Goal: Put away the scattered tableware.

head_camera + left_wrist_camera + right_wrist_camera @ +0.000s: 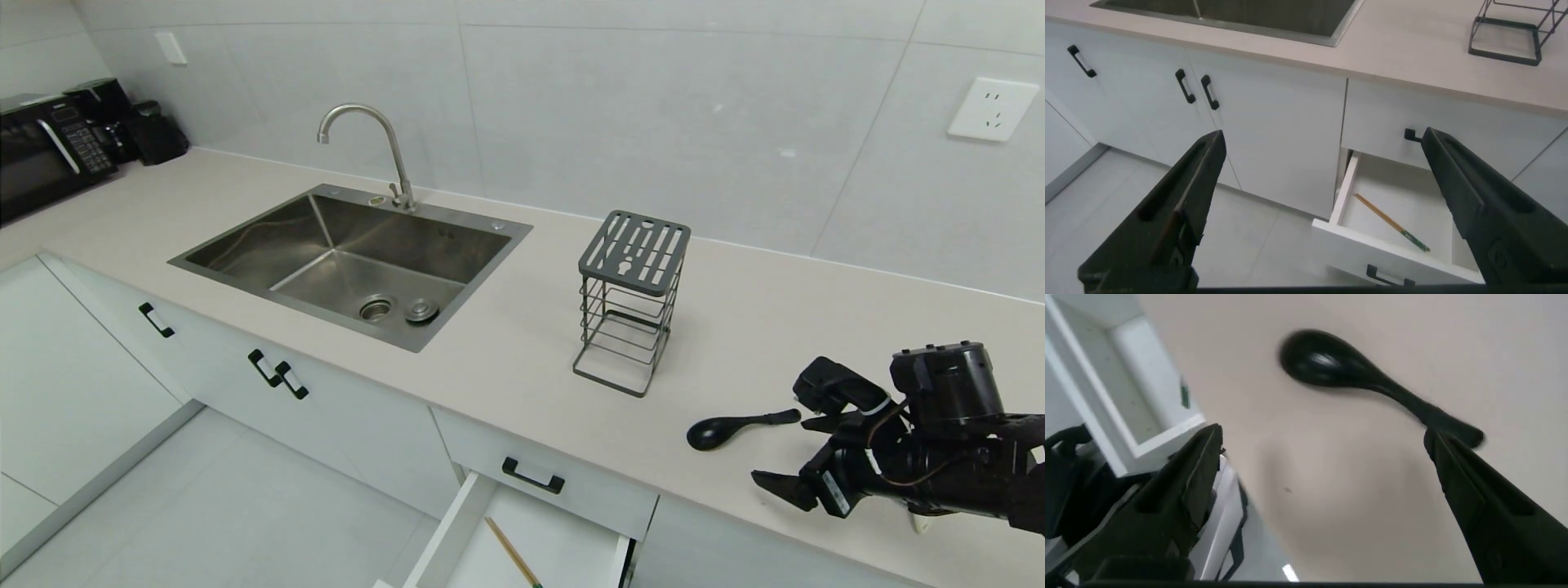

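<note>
Kitchen, of a domestic pattern. A stainless sink (pixel 392 237) with a curved tap (pixel 399 163) is set into a pale bench (pixel 506 343). A black microwave (pixel 41 151) stands at the far left, and the grey tiled wall (pixel 620 98) behind carries a white socket (pixel 993 109) at the far right. White cabinets (pixel 343 425) with black handles run below the bench, with one drawer (pixel 563 531) open at the near edge. A wire cutlery rack (pixel 630 302) and a black spoon (pixel 739 426) sit on the bench right of the sink.

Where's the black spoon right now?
In the head view the black spoon lies on the counter at the robot's right, near the front edge, between the wire rack and the open right pincer.
</note>
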